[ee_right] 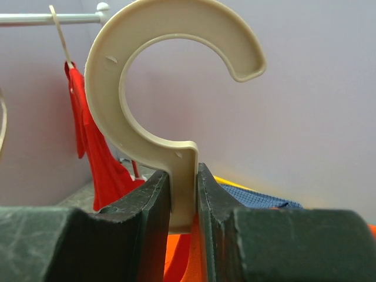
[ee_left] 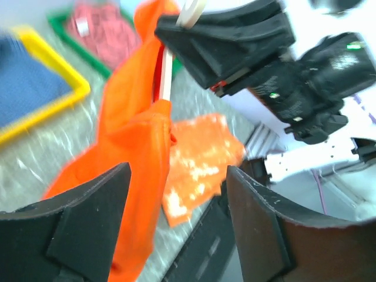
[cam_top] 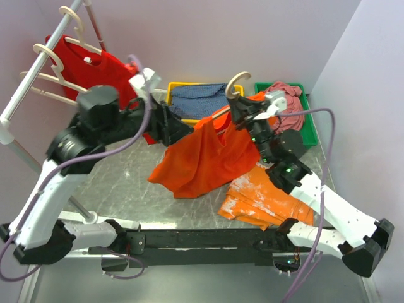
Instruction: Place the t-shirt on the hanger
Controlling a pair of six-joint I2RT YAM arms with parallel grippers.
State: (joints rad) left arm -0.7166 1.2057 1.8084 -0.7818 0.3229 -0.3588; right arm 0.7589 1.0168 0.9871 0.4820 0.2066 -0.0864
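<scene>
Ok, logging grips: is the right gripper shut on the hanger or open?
Shut on it: the right gripper pinches the hanger by its neck, just below the hook, with no gap on either side.

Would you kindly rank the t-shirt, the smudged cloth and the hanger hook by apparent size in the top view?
1. t-shirt, largest
2. smudged cloth, partly covered
3. hanger hook, clearly smallest
</scene>
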